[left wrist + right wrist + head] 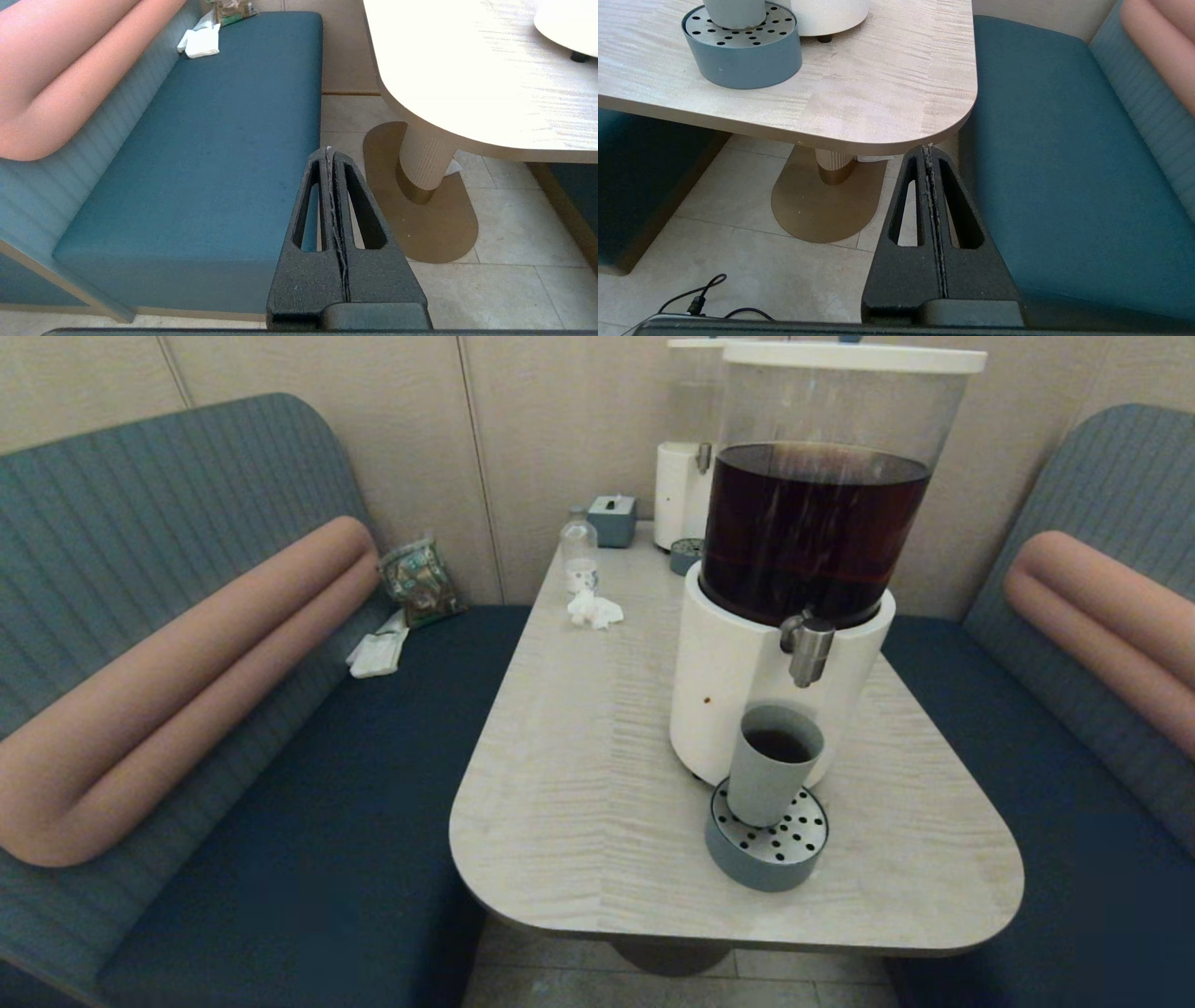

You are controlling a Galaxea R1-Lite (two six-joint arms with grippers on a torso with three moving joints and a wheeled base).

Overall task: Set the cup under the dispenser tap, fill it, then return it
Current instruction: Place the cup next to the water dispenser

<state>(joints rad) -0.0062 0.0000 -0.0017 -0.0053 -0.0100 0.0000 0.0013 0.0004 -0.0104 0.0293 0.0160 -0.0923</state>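
Note:
The grey-blue cup [771, 765] stands upright on the round drip tray [767, 845], right below the steel dispenser tap [808, 649], with dark liquid filling most of it. Its base [734, 10] shows on the tray in the right wrist view. The big dispenser [814, 532] holds dark brown liquid over a white base. Neither arm appears in the head view. My left gripper [329, 151] is shut and empty, low beside the left bench, below table height. My right gripper [928, 150] is shut and empty, just under the table's near right corner.
On the table [597, 775] far end stand a clear bottle [579, 553], crumpled tissue [595, 609], a tissue box [612, 519], a second paler dispenser [686, 476]. Blue benches [308, 784] flank the table. The table pedestal [835, 167] rises from the tiled floor.

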